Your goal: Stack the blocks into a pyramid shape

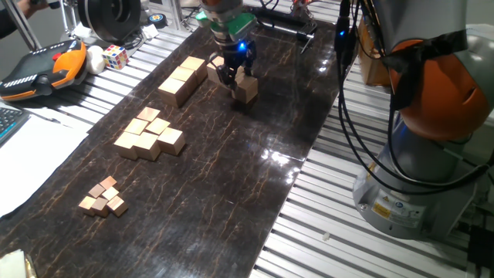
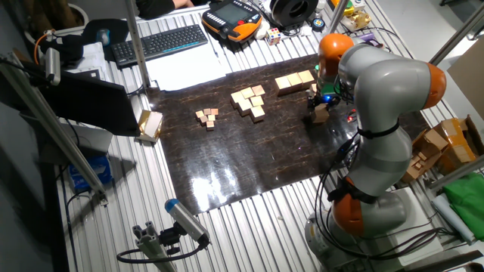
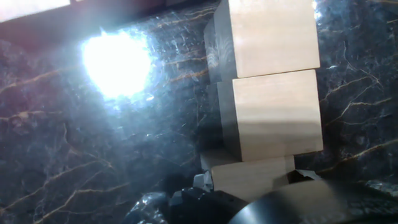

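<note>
Your end effector (image 1: 234, 75) is closed on one of the blocks (image 1: 246, 89), low over the dark marble-patterned surface (image 1: 231, 170), in line with two more cubes (image 3: 278, 118) in the hand view. Set its flat face down square; smooth matte wood with crisp edges slides easily on that glossy top.

No text, brand or number can be read in any view. A pale label (image 1: 384, 207) is seen on the robot's grey base (image 1: 401, 197) at near right (its print too small to be made out), and the keyboard (image 2: 160, 42) at the far left shows no legible keys.
</note>
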Action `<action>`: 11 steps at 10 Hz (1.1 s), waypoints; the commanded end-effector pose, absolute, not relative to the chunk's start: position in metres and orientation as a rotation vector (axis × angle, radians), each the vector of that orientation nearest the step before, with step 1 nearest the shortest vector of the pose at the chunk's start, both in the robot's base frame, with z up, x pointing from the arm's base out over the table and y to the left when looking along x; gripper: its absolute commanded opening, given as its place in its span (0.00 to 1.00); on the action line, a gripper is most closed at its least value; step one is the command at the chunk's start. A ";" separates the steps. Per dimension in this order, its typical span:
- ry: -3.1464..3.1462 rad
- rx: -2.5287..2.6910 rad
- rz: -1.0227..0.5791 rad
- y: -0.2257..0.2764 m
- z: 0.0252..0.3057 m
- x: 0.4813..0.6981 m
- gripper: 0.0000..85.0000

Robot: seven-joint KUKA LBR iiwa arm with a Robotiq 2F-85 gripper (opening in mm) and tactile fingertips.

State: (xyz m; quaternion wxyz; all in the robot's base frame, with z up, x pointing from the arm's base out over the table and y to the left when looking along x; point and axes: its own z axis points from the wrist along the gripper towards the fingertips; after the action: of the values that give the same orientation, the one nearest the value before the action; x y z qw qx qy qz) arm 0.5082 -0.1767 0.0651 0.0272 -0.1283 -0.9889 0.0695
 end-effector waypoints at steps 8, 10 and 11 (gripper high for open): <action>-3.041 -0.373 0.194 -0.191 0.071 0.510 0.72; -3.042 -0.371 0.193 -0.194 0.071 0.509 0.72; -3.042 -0.371 0.193 -0.194 0.071 0.509 0.71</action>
State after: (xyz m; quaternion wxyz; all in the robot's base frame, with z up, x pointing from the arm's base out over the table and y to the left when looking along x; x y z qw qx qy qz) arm 0.5095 -0.1939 0.0714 0.0354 -0.1205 -0.9901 0.0629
